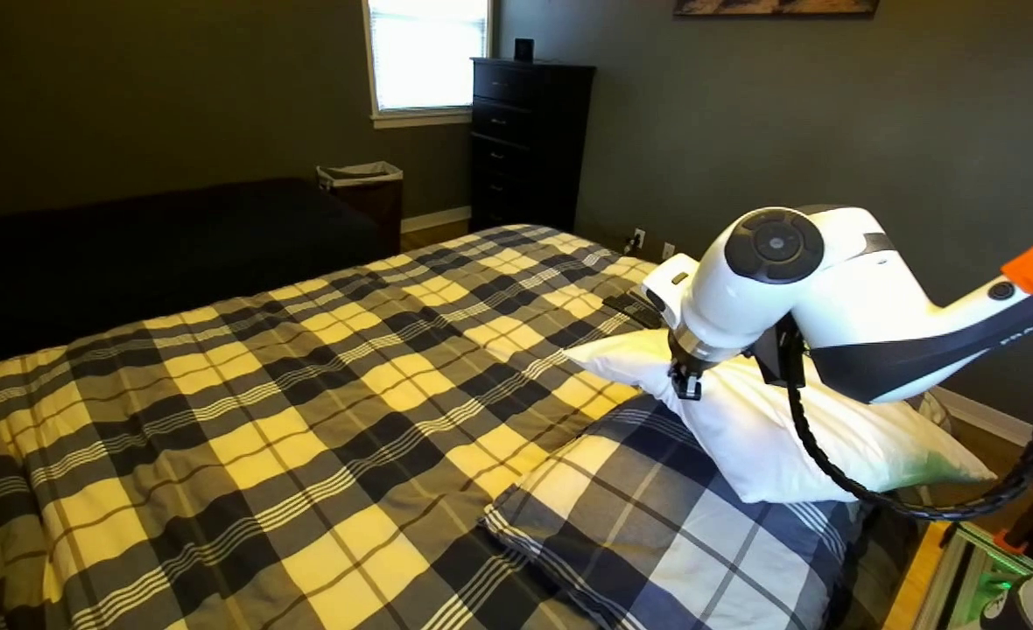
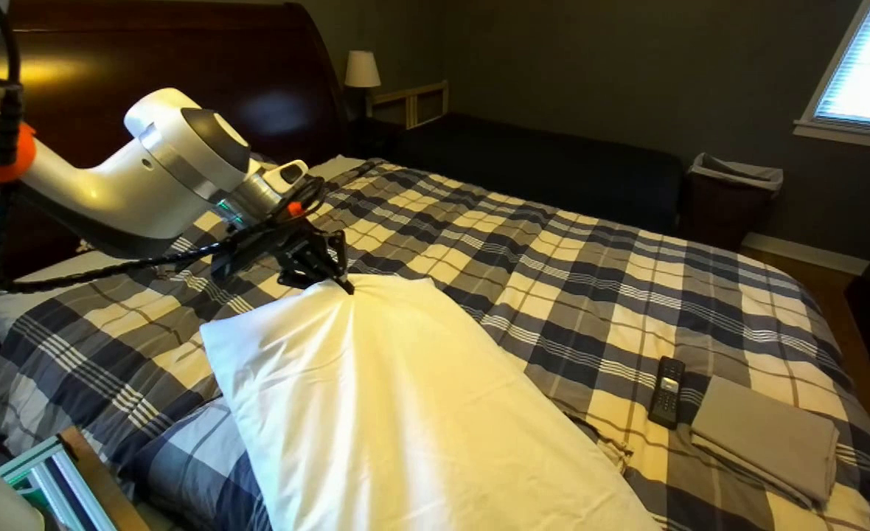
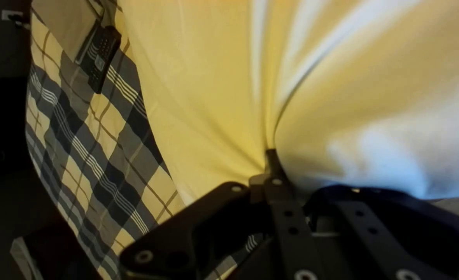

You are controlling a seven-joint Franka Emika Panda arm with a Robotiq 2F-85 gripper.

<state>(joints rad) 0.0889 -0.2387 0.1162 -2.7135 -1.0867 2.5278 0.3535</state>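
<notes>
My gripper [image 2: 346,286] is shut on the edge of a white pillow [image 2: 413,413], and the cloth is bunched in folds at the fingertips. In the wrist view the fingers [image 3: 274,163] pinch the pillow [image 3: 210,101]; part of the right finger is hidden by it. In an exterior view the gripper [image 1: 687,385] is at an edge of the white pillow [image 1: 797,420], which is tilted and rests partly on a plaid pillow [image 1: 648,516]. Beyond lies the plaid comforter [image 1: 306,437] on the bed.
A black handset [image 2: 667,391] and a folded grey cloth [image 2: 767,439] lie on the bed beyond the white pillow. A wooden headboard [image 2: 184,88] stands behind the arm. A hamper [image 1: 368,197], a dark dresser [image 1: 530,140] and a dark covered bed [image 1: 149,254] stand farther off.
</notes>
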